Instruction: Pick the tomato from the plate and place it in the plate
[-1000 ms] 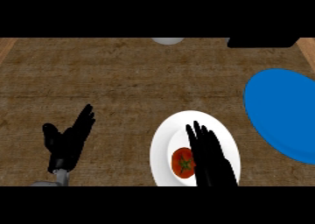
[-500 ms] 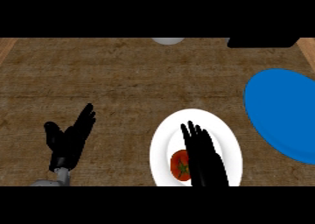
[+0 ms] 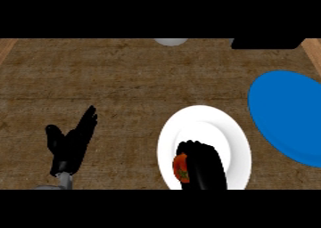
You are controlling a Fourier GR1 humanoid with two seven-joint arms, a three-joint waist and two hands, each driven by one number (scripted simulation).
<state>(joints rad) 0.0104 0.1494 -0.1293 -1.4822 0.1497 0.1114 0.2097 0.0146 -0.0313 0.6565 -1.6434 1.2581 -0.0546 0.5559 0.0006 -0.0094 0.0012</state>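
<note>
One tomato (image 3: 180,166) lies on the near part of the white plate (image 3: 206,120), close to its lower left rim. Only its left side shows; the rest is under my right hand (image 3: 206,171).

Judgement on handling: light, round, smooth-skinned and soft enough to bruise, so apt to roll or slip. It is best taken across its widest part, thumb on one side and fingers on the other.

Right fingers (image 3: 193,146): curled down over the tomato's top and right side, grasping it. Whether it has left the plate I cannot tell.

Blue plate (image 3: 288,116): to the right, just beside the white one. I judge it the destination.

Left hand (image 3: 69,144): resting over the counter (image 3: 124,80) at lower left, its fingers (image 3: 88,122) straight and released, holding nothing, well apart from both plates.
</note>
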